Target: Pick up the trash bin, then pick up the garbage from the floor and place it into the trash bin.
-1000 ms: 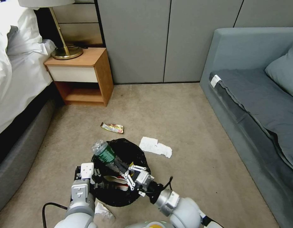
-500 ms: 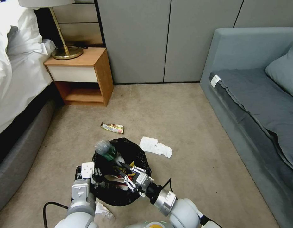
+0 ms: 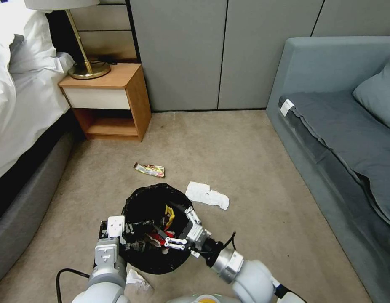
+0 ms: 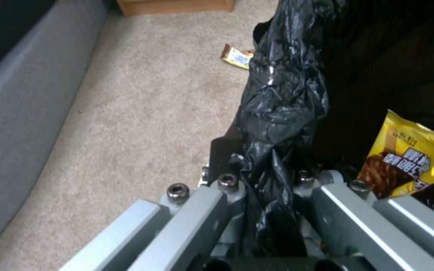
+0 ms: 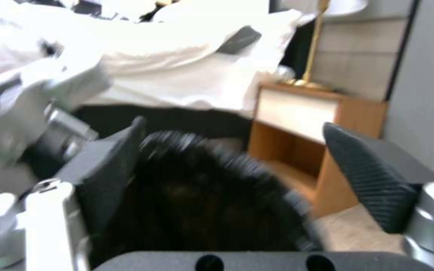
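My left gripper point(image 3: 126, 235) clamped the trash bin point(image 3: 141, 201) rim on the carpet; my right gripper point(image 3: 178, 227) hung spread and empty over its mouth, yellow wrapper point(image 3: 169, 213) inside.

The yellow snack bag point(image 4: 405, 154) right beside the left gripper point(image 4: 272, 195) has dark writing, too blurry to read.

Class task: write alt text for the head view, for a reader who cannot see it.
The left tool grips the black-lined trash bin by its rim while the open right tool hovers over it. A snack wrapper and white tissue lie on the carpet beyond.
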Controlling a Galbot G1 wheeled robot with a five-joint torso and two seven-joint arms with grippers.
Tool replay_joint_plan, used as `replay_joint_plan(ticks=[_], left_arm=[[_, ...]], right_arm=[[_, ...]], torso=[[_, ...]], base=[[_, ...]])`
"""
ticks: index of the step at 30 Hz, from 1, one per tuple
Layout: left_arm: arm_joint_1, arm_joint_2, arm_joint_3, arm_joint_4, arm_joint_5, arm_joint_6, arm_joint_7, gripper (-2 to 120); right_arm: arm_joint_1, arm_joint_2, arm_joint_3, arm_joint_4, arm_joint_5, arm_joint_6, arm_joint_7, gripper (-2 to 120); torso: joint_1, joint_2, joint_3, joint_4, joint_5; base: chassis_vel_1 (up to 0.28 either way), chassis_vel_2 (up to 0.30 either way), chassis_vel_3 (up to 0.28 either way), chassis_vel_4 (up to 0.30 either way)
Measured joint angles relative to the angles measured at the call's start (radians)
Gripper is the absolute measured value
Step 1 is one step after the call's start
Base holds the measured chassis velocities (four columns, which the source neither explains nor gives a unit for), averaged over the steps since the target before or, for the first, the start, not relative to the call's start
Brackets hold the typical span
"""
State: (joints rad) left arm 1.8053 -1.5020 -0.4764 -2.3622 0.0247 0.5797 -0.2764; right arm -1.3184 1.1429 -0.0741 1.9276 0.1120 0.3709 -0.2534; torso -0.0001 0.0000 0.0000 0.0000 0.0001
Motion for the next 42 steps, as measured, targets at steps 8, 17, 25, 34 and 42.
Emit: replay_joint_plan(ticks=[8, 17, 25, 34, 42], left_arm=[[-0.007, 0.006, -0.010, 0.009, -0.009, 0.001, 0.000, 1], [-0.025, 0.010, -0.025, 0.023, -0.024, 0.003, 0.000, 1], [-0.037, 0.009, -0.025, 0.028, -0.027, 0.007, 0.000, 1], [-0.030, 0.009, -0.027, 0.027, -0.028, 0.008, 0.000, 1], [-0.028, 0.007, -0.023, 0.024, -0.027, 0.007, -0.001, 1]], right_arm=[[-0.111, 0.020, 0.209, 0.233, 0.012, -0.002, 0.036, 100], [-0.326, 0.110, 0.384, 0.327, -0.045, 0.019, 0.185, 100], [-0.386, 0.151, 0.397, 0.264, -0.087, 0.055, 0.270, 100], [-0.411, 0.211, 0.357, 0.181, -0.099, 0.121, 0.314, 100], [-0.411, 0.229, 0.348, 0.161, -0.117, 0.125, 0.320, 100]], torso=[[0.000, 0.000, 0.000, -0.0001, 0.0000], [0.000, 0.000, 0.000, -0.0003, -0.0001], [0.000, 0.000, 0.000, 0.0000, 0.0001], [0.000, 0.000, 0.000, 0.0000, -0.0001], [0.000, 0.000, 0.000, 0.0001, -0.0001]], base=[[0.000, 0.000, 0.000, 0.000], [0.000, 0.000, 0.000, 0.000], [0.000, 0.000, 0.000, 0.000], [0.000, 0.000, 0.000, 0.000], [0.000, 0.000, 0.000, 0.000]])
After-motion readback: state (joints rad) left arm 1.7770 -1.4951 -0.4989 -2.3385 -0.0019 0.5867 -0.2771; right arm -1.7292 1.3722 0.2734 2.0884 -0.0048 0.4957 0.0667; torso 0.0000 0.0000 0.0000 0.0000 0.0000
